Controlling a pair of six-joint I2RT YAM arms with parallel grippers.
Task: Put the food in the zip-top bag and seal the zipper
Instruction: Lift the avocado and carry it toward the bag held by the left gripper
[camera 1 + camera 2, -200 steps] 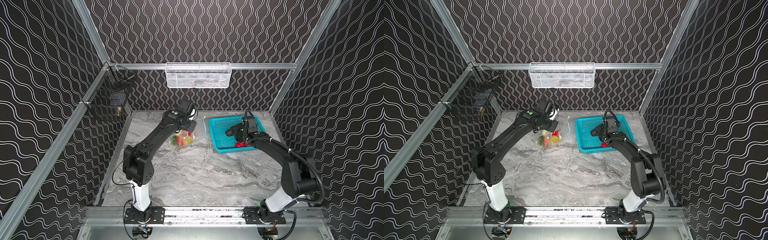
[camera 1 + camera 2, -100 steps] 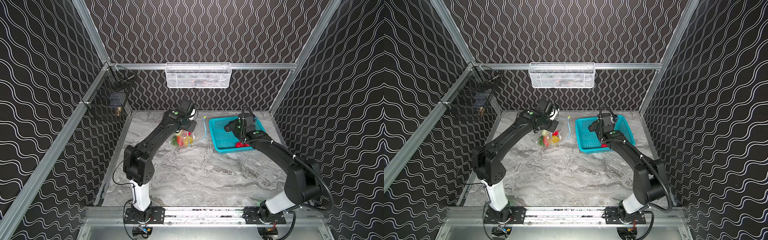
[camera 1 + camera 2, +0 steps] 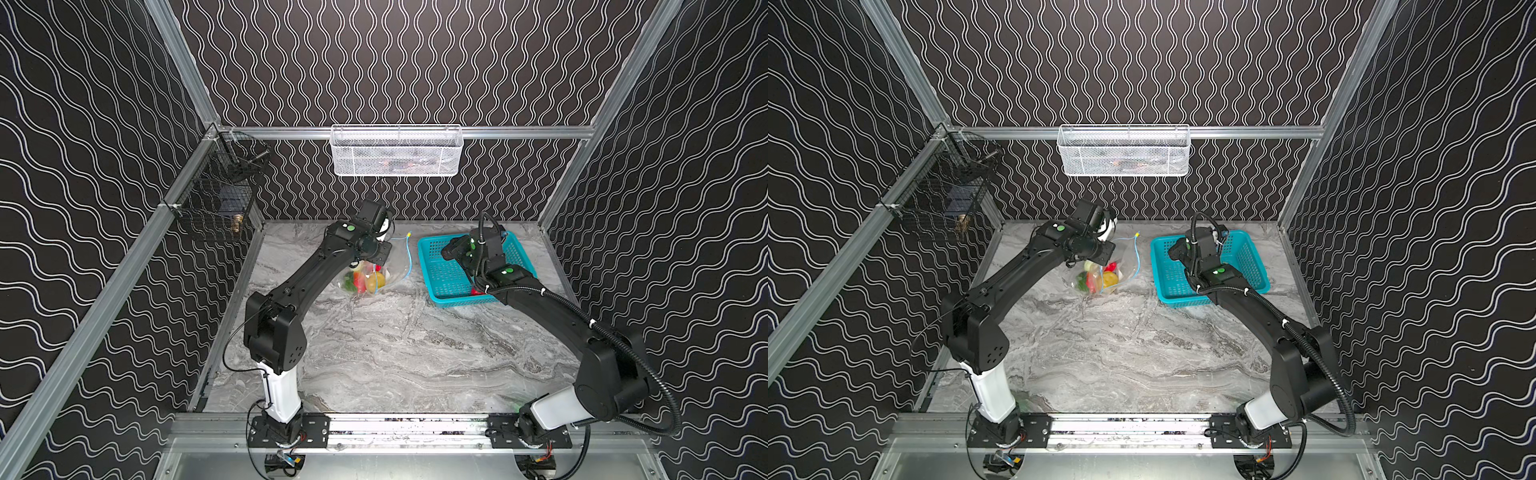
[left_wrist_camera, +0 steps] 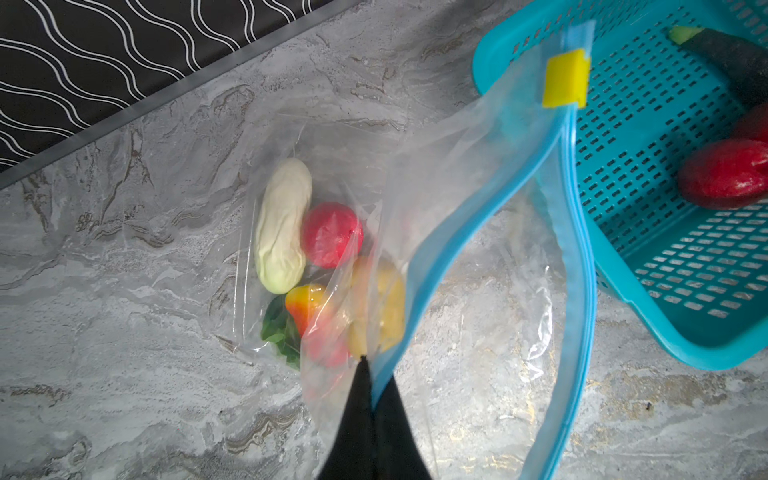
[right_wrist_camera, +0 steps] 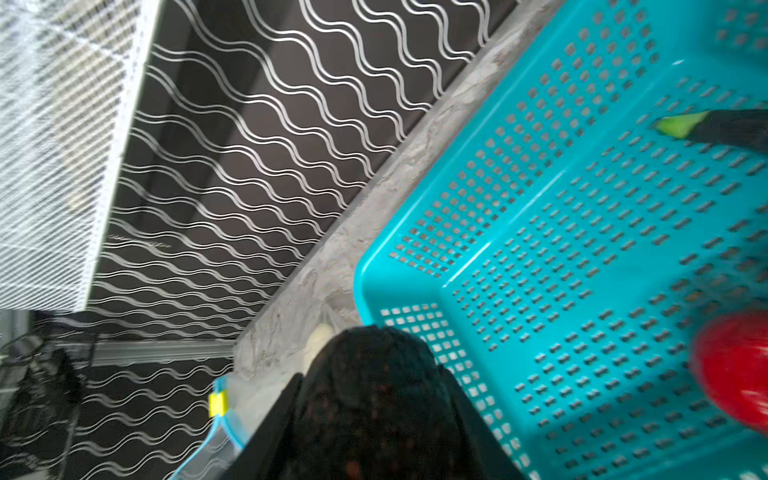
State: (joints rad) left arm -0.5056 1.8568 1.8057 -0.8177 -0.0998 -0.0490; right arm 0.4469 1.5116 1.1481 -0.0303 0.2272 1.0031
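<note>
Zip-top bag [image 3: 390, 271] lies on the marble tabletop [image 3: 395, 353] just left of centre, upper middle of the frame in both top views, its mouth lifted and gaping. Zipper [image 4: 440, 249] runs as a light-blue loop round the open mouth, with the yellow slider [image 4: 567, 79] at the end nearest the basket. Food in the bag: white oblong piece [image 4: 282, 232], red round fruit [image 4: 331, 235] touching it, yellow potato-like piece [image 4: 382, 307], orange-red piece [image 4: 305, 303] with a green leaf [image 4: 276, 332] beside it. Left gripper [image 4: 366, 368] is pinched fully together on the bag's rim partway along one side of the blue strip, holding that edge up. Teal basket [image 3: 440, 286] sits just right of the bag, right of centre in both top views; in it a red fruit [image 4: 727, 174] and a dark piece with a green stem [image 4: 735, 62]. Right gripper [image 5: 370, 374] hangs over the basket's upper-left part in the frame, jaws partway apart, fingers [image 5: 278, 428] clasped on either side of a dark speckled round piece [image 5: 374, 415]. White mesh tray [image 3: 397, 151] hangs on the back wall, above
</note>
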